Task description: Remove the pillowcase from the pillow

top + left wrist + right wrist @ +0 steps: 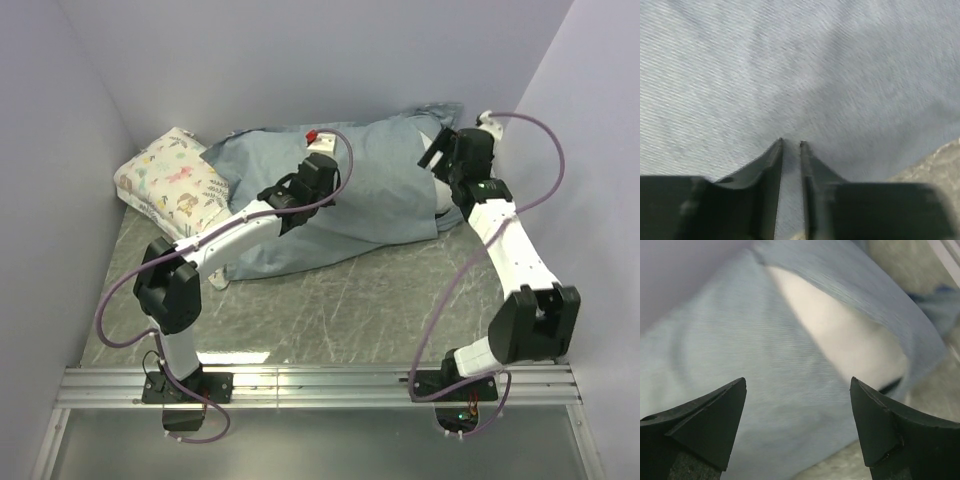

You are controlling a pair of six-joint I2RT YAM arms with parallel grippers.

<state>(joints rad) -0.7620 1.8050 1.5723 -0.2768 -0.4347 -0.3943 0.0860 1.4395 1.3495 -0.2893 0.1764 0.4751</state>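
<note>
Since the case lies across the far bench, pillow bared at its right mouth, I hold my right tool wide there; my left tool, narrowed, is at mid-cloth, pinching nothing.

A lab booth: bare walls, aluminium rail, marbled table.

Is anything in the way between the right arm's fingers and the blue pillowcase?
Nothing visible. The right gripper, fingers open, faces the pillowcase directly, beside the opening where the white pillow shows.
</note>
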